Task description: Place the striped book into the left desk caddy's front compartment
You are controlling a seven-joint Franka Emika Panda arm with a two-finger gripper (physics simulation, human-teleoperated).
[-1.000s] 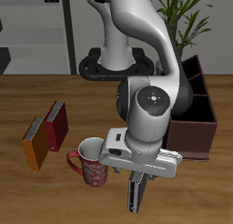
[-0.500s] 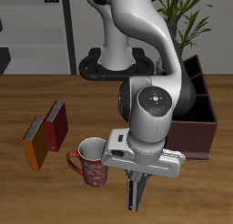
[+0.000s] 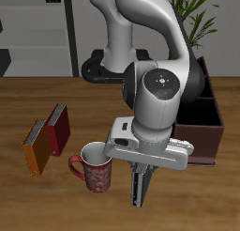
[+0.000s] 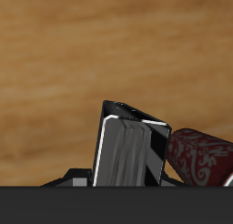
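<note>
Since a second ago the arm has swung slightly toward the dark maroon-brown boxy desk caddy (image 3: 200,115), jaws clenched on the thin grey striped book (image 3: 139,185), which hangs upright above the wooden surface (image 3: 37,202) beside the red patterned mug (image 3: 93,166). From the wrist, the book (image 4: 130,147) stands near the mug (image 4: 200,157).

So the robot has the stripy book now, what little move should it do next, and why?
Probably carry it higher and back toward the left desk caddy. The gripper holds the striped book upright, hanging near the table's front edge beside the red mug, while the caddy stands farther back. Its walls look taller than the book's lower end hangs now, so rising first should avoid bumping them.
</note>
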